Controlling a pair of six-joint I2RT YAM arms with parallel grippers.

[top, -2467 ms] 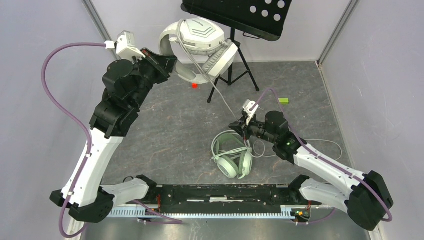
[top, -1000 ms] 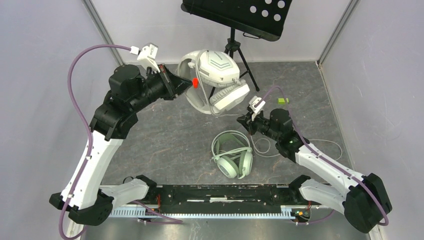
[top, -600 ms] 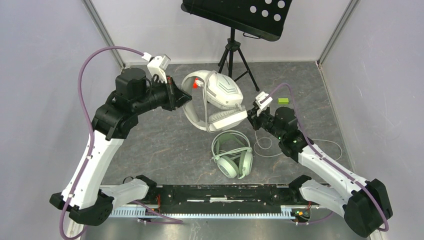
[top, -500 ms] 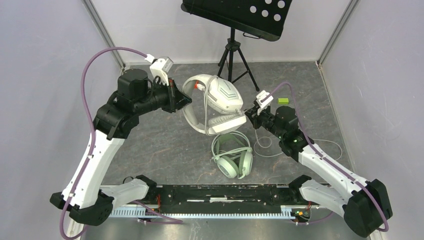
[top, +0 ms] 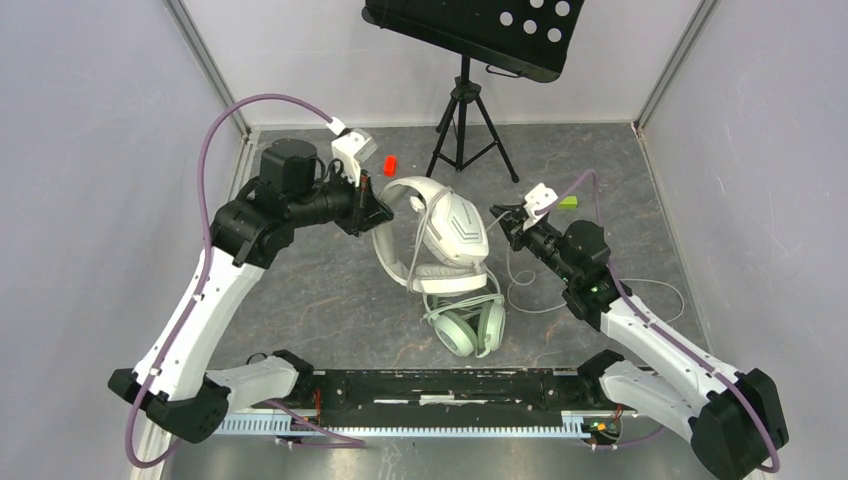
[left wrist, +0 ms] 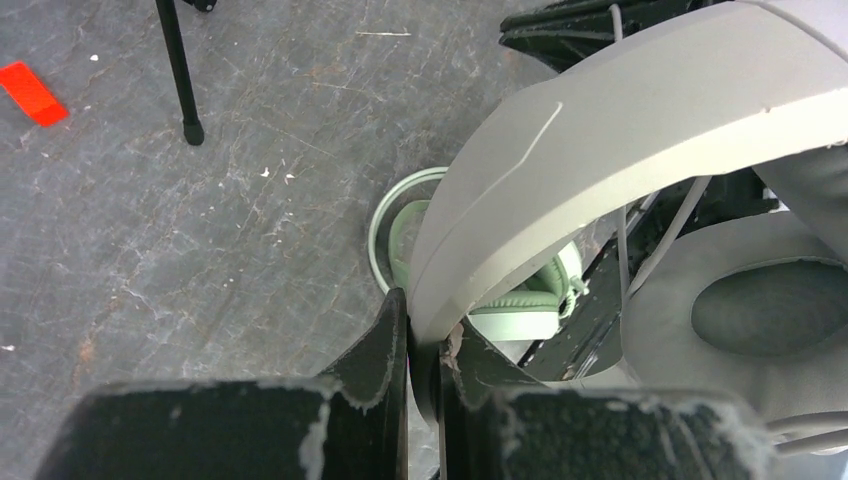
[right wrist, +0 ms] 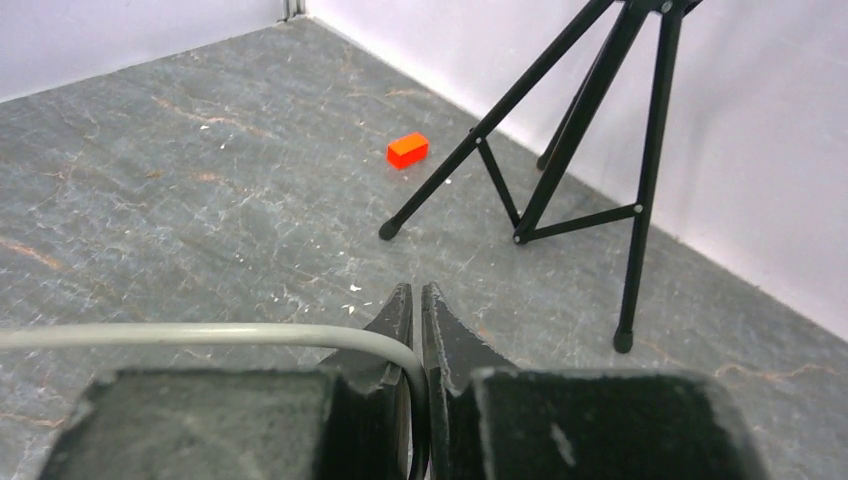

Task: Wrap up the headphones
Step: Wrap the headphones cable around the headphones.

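The white-grey headphones (top: 452,232) with a chevron earcup hang from my left gripper (top: 388,208), which is shut on the headband (left wrist: 620,110). In the left wrist view my left gripper (left wrist: 425,320) pinches the band's lower end, and a grey cushion (left wrist: 760,320) shows at the right. The mint-green headphones (top: 466,320) lie on the floor just below, also seen as green headphones (left wrist: 520,305) behind the band. My right gripper (top: 498,220) is shut on the pale cable (right wrist: 200,335), which bends down between the jaws of the right gripper (right wrist: 416,292).
A black music stand (top: 470,30) on a tripod (top: 462,110) stands at the back; its legs (right wrist: 570,130) show in the right wrist view. A red block (top: 390,163) and a small green block (top: 568,202) lie on the floor. Loose cable (top: 640,295) trails at the right.
My left arm has carried the white-grey headphones down and nearer, over the mint-green pair. My right gripper has moved right and slightly back with the cable.
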